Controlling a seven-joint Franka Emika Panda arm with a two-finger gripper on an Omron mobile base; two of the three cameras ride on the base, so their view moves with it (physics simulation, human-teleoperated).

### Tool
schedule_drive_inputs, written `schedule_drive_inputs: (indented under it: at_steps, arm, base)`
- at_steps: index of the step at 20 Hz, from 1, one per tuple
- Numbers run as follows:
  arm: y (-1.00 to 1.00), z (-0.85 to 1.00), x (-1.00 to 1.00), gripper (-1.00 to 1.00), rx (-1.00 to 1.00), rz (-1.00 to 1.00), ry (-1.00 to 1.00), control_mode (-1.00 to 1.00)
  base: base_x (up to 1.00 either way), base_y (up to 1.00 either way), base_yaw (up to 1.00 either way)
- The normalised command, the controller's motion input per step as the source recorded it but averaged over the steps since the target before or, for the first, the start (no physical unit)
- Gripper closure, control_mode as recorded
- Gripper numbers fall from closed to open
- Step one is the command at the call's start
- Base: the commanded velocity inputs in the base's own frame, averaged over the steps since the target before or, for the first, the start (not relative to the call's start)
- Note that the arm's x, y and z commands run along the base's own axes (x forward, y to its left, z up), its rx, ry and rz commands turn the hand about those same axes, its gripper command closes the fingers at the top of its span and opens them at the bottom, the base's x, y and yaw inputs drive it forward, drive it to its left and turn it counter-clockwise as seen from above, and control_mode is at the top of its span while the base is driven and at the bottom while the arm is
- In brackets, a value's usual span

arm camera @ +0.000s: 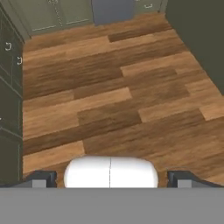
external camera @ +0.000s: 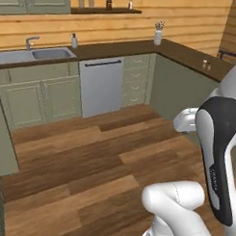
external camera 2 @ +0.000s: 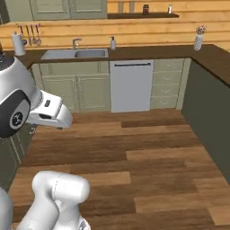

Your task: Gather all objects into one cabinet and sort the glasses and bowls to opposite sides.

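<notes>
Spread wide with nothing between its small dark fingertips, the two-finger gripper [arm camera: 112,178] hangs over bare brown plank floor [arm camera: 113,100], far from the sage-green wall cabinet [external camera 2: 67,8], the grey dishwasher [external camera 2: 131,85], steel sink [external camera 2: 75,54] and white vase [external camera 2: 198,41].

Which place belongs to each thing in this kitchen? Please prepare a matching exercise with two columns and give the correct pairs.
Things:
1. sink
2. dishwasher
3. white vase
4. wall shelf

Places:
A. on the dark countertop near the corner, at the right
B. high on the wooden wall, carrying small jars
C. under the countertop, between the green cabinet doors and the drawers
D. set into the countertop, left of the soap bottle

Pairs: 1-D, 2-C, 3-A, 4-B
</notes>
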Motion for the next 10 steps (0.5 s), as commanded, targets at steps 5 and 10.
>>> schedule_drive_inputs:
  at_steps: [5, 10]
  arm:
    - [0.0, 0.0, 0.0, -1.0, 0.0, 0.0, 0.0, 1.0]
    - [0.0, 0.0, 0.0, -1.0, 0.0, 0.0, 0.0, 1.0]
  base:
    - [0.09, 0.0, -0.79]
    - [0.0, 0.01, -0.91]
